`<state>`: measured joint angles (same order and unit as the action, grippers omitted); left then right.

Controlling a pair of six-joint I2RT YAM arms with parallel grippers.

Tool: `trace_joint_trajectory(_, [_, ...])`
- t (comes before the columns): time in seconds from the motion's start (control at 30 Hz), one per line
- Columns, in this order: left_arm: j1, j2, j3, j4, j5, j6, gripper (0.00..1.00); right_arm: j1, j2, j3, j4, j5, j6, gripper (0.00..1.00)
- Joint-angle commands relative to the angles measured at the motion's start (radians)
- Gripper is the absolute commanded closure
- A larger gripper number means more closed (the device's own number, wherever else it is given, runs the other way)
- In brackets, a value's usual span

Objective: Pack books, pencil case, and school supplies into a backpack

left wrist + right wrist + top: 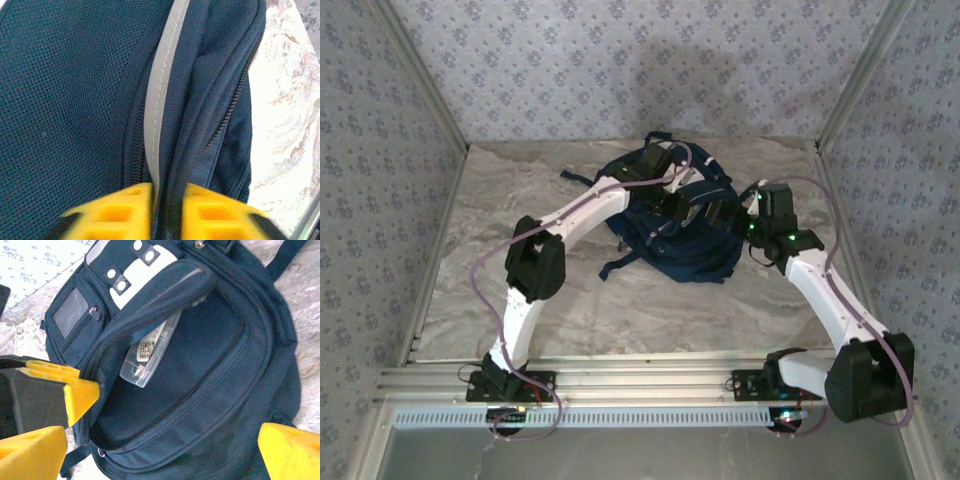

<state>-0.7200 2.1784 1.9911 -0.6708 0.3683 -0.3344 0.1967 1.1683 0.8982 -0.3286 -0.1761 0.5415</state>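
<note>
The backpack (670,235) lies toward the back of the bench (500,300), about midway between the side walls, and both arms bend in over it. The overhead camera gives its place but too little detail to read its pockets.

The right wrist camera looks down into an unzipped front pocket (185,370). There the pencil case (150,352), clear with a dark label, sits tilted. Its upper end is tucked under the pocket's flap and its lower end is in plain sight. Above the flap I can see a white patch (132,267) with dark dots, and beside it a grey square patch (70,310).

The right gripper (175,440) stands wide and holds nothing, with one yellow finger (55,390) at the left of the bag and the other far over at the right.

The left wrist camera sits much closer. The left gripper (167,215) is drawn narrow on a fold of the backpack, with a grey trim strip (160,100) and dark fabric pinched between its yellow fingers. A zip runs just to the right of the fold, and pale marbled bench shows beyond the bag's edge.
</note>
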Motion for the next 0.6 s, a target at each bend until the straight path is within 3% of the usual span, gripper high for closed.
trace_joint_trajectory(0.0, [0.015,-0.111,-0.048,0.033,-0.014,-0.044,0.45,-0.014,-0.027,0.025,-0.058,-0.028,-0.088,0.0])
trace_joint_trajectory(0.2, [0.041,-0.313,-0.259,0.006,-0.229,-0.071,0.12,0.035,0.027,0.056,-0.034,-0.069,-0.092,0.0])
trace_joint_trajectory(0.37, [0.176,-0.507,-0.512,0.019,-0.288,-0.164,0.1,0.152,0.087,0.088,-0.001,-0.021,-0.1,0.0])
trace_joint_trajectory(0.57, [0.406,-0.684,-0.814,0.015,-0.33,-0.23,0.1,0.232,0.166,0.147,-0.016,0.011,-0.137,0.0])
